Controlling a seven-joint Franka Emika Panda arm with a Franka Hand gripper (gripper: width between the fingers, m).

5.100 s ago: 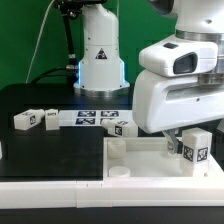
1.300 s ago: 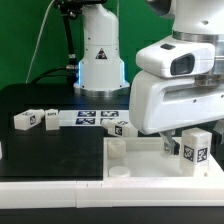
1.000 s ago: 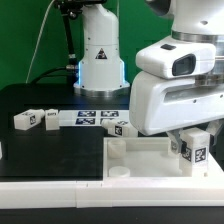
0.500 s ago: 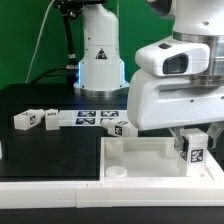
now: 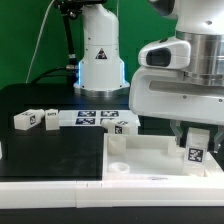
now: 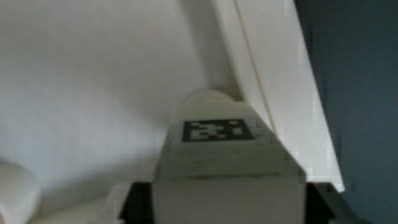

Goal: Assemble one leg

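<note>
A white square-section leg with a black-and-white tag stands upright over the near right part of the large white tray-like panel. My gripper is shut on the leg from above. In the wrist view the leg fills the space between my dark fingers and points down at the panel's floor beside its raised wall. I cannot tell whether its lower end touches the panel. Three more legs lie on the black table: one at the left, one beside it, one near the panel.
The marker board lies at the back by the white robot base. A round corner socket sits at the panel's near left corner, another shows in the wrist view. A white part sits at the exterior view's left edge.
My gripper has turned and closed on the leg. The other legs have not moved.
</note>
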